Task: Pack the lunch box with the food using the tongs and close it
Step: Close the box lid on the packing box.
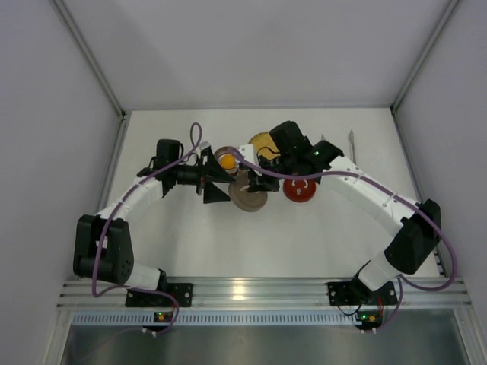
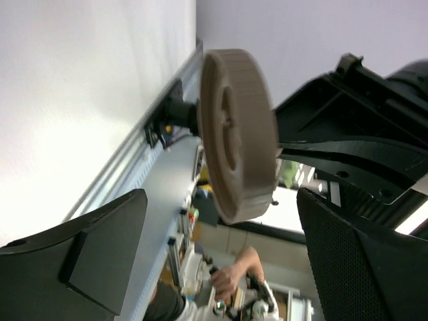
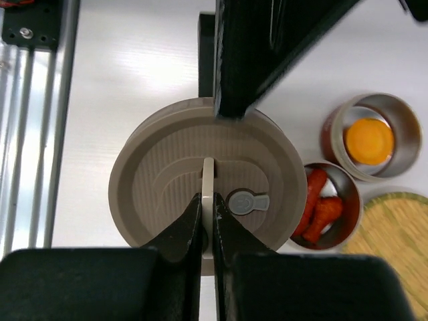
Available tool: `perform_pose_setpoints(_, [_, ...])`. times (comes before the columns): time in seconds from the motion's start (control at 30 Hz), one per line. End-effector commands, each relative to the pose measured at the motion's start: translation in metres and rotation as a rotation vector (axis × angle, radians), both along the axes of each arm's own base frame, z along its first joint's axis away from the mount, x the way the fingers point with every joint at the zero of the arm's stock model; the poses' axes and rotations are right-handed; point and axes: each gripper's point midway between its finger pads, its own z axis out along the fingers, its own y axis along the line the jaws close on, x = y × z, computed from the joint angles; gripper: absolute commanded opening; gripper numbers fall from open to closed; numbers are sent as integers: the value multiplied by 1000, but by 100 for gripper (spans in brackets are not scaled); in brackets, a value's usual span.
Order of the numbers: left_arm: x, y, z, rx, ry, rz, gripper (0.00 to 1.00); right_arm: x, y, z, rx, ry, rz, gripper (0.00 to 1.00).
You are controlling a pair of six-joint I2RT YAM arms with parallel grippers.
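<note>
One lid (image 3: pixel 160 167), tab (image 3: pixel 208 175) pinched by right gripper (image 3: pixel 207 210).

Orange ball (image 3: pixel 368 140) sits in one steel tin (image 3: pixel 405 117), red pieces (image 3: pixel 319 204) in the next tin (image 3: pixel 344 175), beige lid (image 3: pixel 160 174) beside them, tongs (image 1: pixel 351 143) apart.

**Robot lab test cell**

Boxed in by plain white walls (image 1: pixel 251 46) around a white table (image 1: pixel 228 243), with metal corner posts (image 1: pixel 87 53). Well apart from the left gripper (image 1: pixel 222 181), a slotted aluminium rail (image 1: pixel 251 291) carrying both arm bases, with a purple cable (image 1: pixel 94 266) looped beside it and small lit boards (image 1: pixel 160 315) below. Ahead of that gripper, past the rail, a person's hand (image 2: pixel 234 275) on a handle amid more metal framing and equipment.
</note>
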Motion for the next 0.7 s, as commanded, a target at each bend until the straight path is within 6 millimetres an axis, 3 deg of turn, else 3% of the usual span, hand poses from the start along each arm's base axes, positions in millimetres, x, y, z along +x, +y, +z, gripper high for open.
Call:
perform_pose_setpoints(0.0, [36,40,12,68,-158,152,98,30,-8,25,-43,-109,-33,0])
perform_pose_setpoints(0.07, [50,58,19,82,-159,201,98,37,-19,15,-138,-124,-41,0])
perform_pose_setpoints(0.1, [64,83,24,89,-185,274,98,48,-18,12,-167,-126,-48,0])
perform_pose_setpoints(0.17, [77,107,36,104,-209,331,98,57,-26,-11,-282,-110,-47,0])
perform_pose_setpoints(0.2, [86,130,38,128,-260,382,98,63,-26,-11,-300,-121,-52,0])
perform_pose_setpoints(0.23, [90,141,40,145,-276,405,98,69,-27,-17,-331,-129,-46,0])
perform_pose_setpoints(0.27, [93,152,39,153,-278,424,98,74,-32,-37,-403,-107,-49,0])
perform_pose_setpoints(0.3, [94,169,43,164,-304,449,98,80,-31,-39,-422,-117,-45,0])
perform_pose_setpoints(0.37, [92,179,44,141,-322,445,98,89,-35,-65,-511,-90,-42,0])
perform_pose_setpoints(0.43, [85,185,38,138,-353,406,98,99,-33,-70,-536,-99,-40,0])
perform_pose_setpoints(0.47, [83,186,32,180,-464,354,98,103,-34,-85,-565,-72,-32,0])
perform_pose_setpoints(0.5, [69,182,37,176,-404,327,98,109,-30,-82,-558,-87,-35,0])
perform_pose_setpoints(0.57, [63,182,26,189,-395,280,98,118,-27,-96,-577,-73,-35,0])
perform_pose_setpoints(0.67, [46,179,15,157,-425,212,98,135,-18,-97,-565,-97,-49,0])
